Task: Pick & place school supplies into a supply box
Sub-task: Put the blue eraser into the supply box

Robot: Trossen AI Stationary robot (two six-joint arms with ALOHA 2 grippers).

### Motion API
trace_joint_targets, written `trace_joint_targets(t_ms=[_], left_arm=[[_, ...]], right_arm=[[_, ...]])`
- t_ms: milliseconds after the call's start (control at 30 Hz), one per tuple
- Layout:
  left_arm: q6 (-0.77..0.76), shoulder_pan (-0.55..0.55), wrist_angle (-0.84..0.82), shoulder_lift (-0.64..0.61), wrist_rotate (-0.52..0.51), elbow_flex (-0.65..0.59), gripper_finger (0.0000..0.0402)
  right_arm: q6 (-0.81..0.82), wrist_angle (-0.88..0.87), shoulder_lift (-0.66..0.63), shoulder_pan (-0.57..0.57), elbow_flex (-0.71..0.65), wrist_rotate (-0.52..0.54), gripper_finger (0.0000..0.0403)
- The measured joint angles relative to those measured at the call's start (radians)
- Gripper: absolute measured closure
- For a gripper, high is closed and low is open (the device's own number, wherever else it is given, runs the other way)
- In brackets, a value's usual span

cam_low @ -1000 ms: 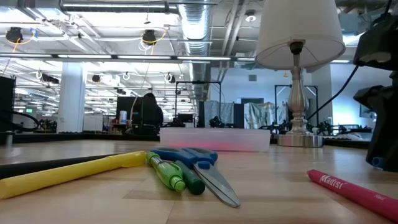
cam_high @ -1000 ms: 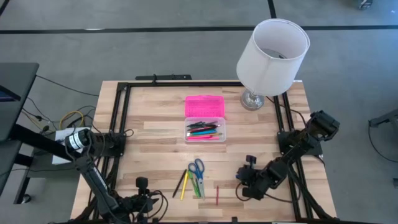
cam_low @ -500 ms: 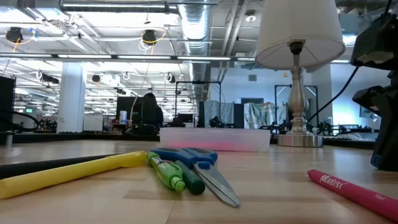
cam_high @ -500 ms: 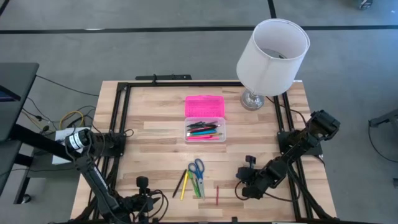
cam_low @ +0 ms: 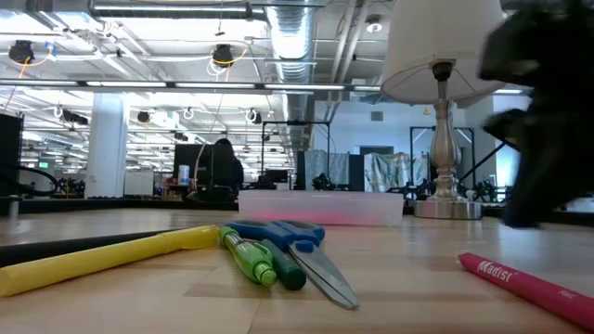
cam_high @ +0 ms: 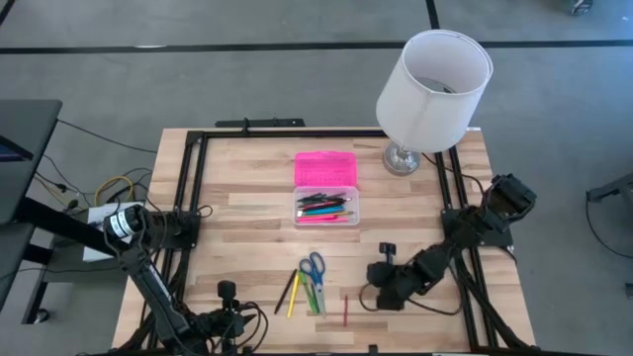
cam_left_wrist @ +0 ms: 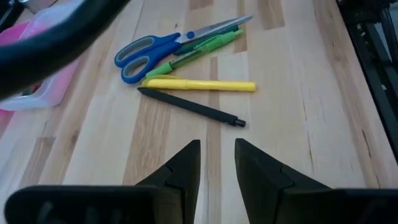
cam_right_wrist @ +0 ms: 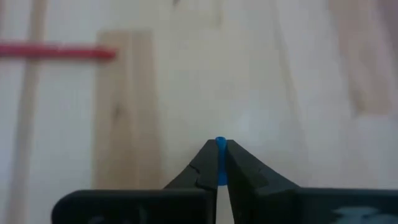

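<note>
1. High view, near edge: left gripper (cam_high: pixel 226 297) sits low at the front of the tabletop (cam_high: pixel 247 222), just left of the loose supplies. Right gripper (cam_high: pixel 379 294) is to their right, over bare wood.
2. Loose cluster between the two grippers: black pen (cam_high: pixel 285 292), yellow pen (cam_high: pixel 294 295), blue-handled scissors (cam_high: pixel 313 267), green pens (cam_high: pixel 317 297). Red pencil (cam_high: pixel 346 311) lies apart, nearest the right gripper.
3. Mid tabletop: supply box (cam_high: pixel 326 207), clear base holding several pens, pink lid (cam_high: pixel 325 168) open flat behind it. Open wood on both sides out to the black frame rails.
4. Far right corner: lamp (cam_high: pixel 433 77); its shade overhangs the tabletop edge.
5. Left wrist view only: jaws stand narrowly apart, nothing between them; black pen is the closest item ahead.
6. Right wrist view only: jaws pressed together on nothing, a small bit of blue at the fingertips. Red pencil off to one side, not touched.
7. Low view adds: red pencil (cam_low: pixel 534 288) carries lettering; right arm is a dark blur in front of the lamp.
</note>
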Motion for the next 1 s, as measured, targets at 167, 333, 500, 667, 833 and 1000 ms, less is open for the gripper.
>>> trace_joint_targets(t_ms=[167, 333, 500, 667, 833, 1000], left_arm=[[0.002, 0.0, 0.001, 0.0, -0.027, 0.0, 0.0307], [0.008, 0.0, 0.0, 0.0, -0.036, 0.0, 0.0307], [0.008, 0.0, 0.0, 0.0, -0.034, 0.0, 0.0307], [-0.001, 0.0, 0.002, 0.0, -0.019, 0.0, 0.0307], [-0.005, -0.002, 0.011, 0.0, -0.018, -0.001, 0.0307], [-0.005, -0.002, 0.016, 0.0, -0.023, -0.006, 0.0307]], right_arm=[[-0.17, -0.028, 0.0, -0.117, 0.058, 0.01, 0.0401], [-0.358, -0.03, -0.001, -0.271, 0.121, 0.035, 0.0398], [-0.53, -0.043, -0.001, -0.429, 0.175, 0.028, 0.0401], [-0.615, -0.1, 0.0, -0.583, 0.193, -0.093, 0.0396], [-0.629, -0.156, 0.0, -0.682, 0.193, -0.211, 0.0384], [-0.637, -0.161, 0.0, -0.701, 0.193, -0.23, 0.0369]])
